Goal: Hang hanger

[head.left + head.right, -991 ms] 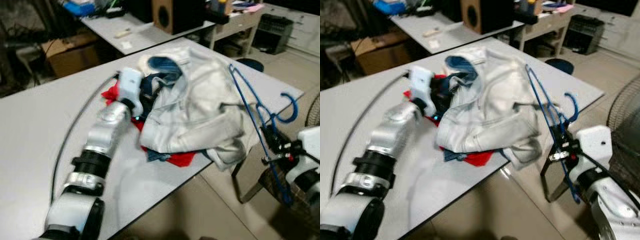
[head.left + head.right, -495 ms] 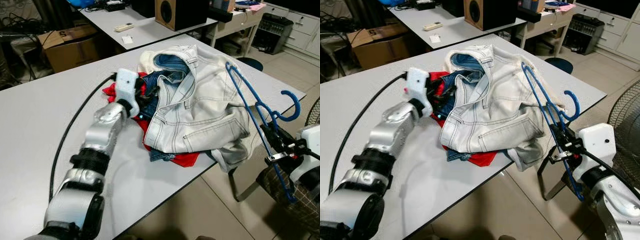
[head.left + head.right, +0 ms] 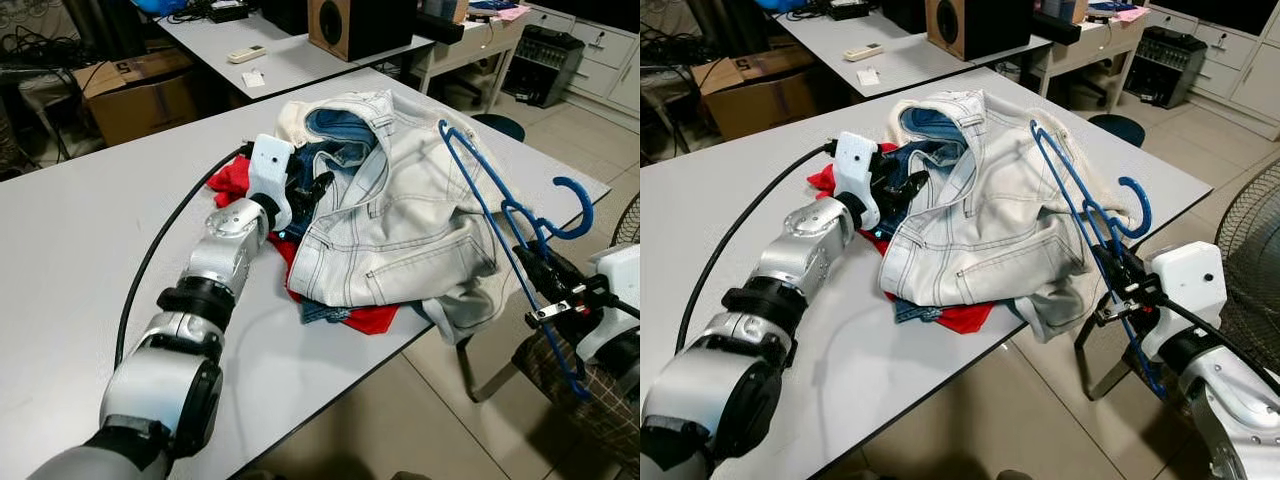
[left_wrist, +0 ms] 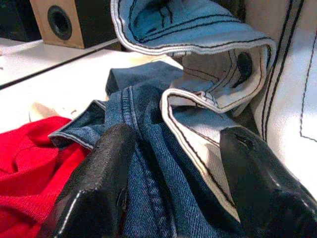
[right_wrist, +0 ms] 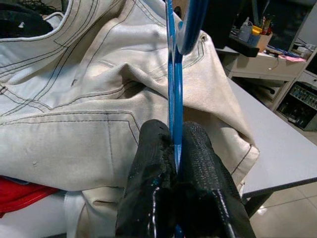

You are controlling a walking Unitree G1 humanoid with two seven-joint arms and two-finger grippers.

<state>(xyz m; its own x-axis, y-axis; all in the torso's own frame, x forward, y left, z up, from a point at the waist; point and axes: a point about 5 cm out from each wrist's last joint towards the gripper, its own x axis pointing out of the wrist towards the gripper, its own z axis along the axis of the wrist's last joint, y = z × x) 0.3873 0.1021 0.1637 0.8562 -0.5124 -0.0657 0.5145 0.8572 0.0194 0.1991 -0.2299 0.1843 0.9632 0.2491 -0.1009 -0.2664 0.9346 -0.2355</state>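
R gripper (image 3: 1118, 283) is clamped on the thin blue plastic hanger (image 3: 1080, 215), held off the table's R edge w/ long axis slanting up over the white denim jeans (image 3: 990, 215). L gripper (image 4: 173, 183), fingers spread, noses into the white jeans' waist opening beside dark blue jeans (image 4: 148, 163). White jeans lie just L of the hanger, but L arm is nearer.

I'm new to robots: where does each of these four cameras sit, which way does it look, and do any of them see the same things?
Left eye view: on the head, looking down at the grey table; both silver arms show.
Right eye view: beside it, same scene: the white denim jeans on the clothes pile.
Left wrist view: on the left arm, looking along the open left gripper pushed into the blue denim.
Right wrist view: on the right arm, looking along the right gripper pinching the blue hanger.
Shared: the white jeans appear in all four.
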